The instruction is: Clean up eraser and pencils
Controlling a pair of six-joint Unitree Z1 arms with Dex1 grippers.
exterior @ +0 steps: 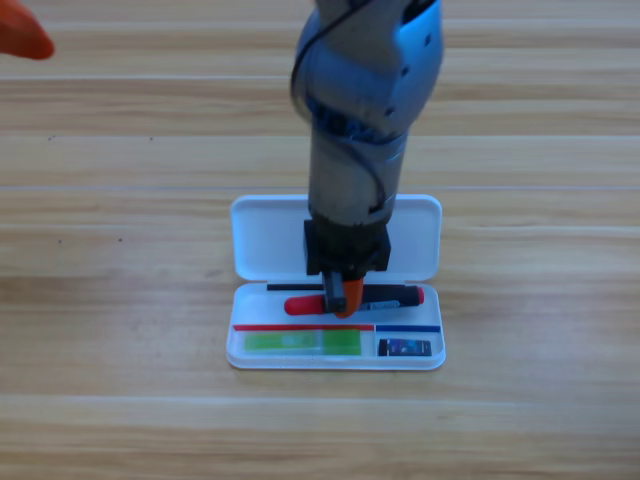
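A single fixed camera looks steeply down from above the right gripper [345, 300], facing the wooden table [120, 300], at middling range.

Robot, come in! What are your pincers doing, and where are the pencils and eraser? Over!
Right pincer down on red pencil in case. Green pencil, eraser in case. Left pincer waiting, top-left corner.

- table [120, 300]: wood, visible grain, slight sheen
- case [265, 235]: white plastic, smooth, glossy
- right arm [365, 110]: smooth grey shell, glossy highlights
- red-and-black pencil [400, 296]: shiny plastic
- green pencil [300, 342]: smooth plastic
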